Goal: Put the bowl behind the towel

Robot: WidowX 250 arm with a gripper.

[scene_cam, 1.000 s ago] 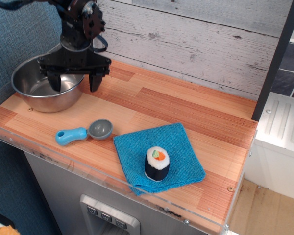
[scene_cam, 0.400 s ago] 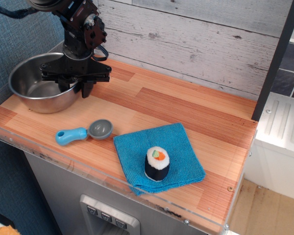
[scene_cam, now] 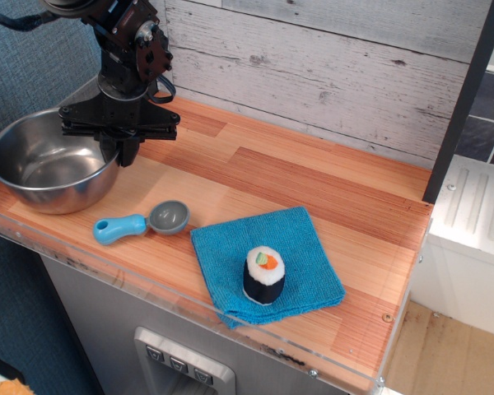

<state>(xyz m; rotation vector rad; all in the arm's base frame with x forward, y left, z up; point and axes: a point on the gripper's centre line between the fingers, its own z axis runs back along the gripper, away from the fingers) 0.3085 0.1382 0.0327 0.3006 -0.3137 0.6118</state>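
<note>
The shiny steel bowl [scene_cam: 41, 169] is at the far left of the counter, near its front-left corner. My gripper [scene_cam: 120, 150] is shut on the bowl's right rim, one finger inside and one outside. The bowl looks slightly tilted; I cannot tell whether it is off the counter. The blue towel [scene_cam: 300, 247] lies flat at the front middle, well to the right of the bowl and gripper.
A sushi roll piece [scene_cam: 264, 274] stands on the towel. A small grey scoop with a blue handle [scene_cam: 142, 222] lies between bowl and towel. A wood-plank wall runs behind the counter [scene_cam: 313, 181]. A clear lip edges the counter front.
My gripper has closed from open onto the bowl's right rim. The bowl has shifted left and toward the front of the counter and looks larger in view.
</note>
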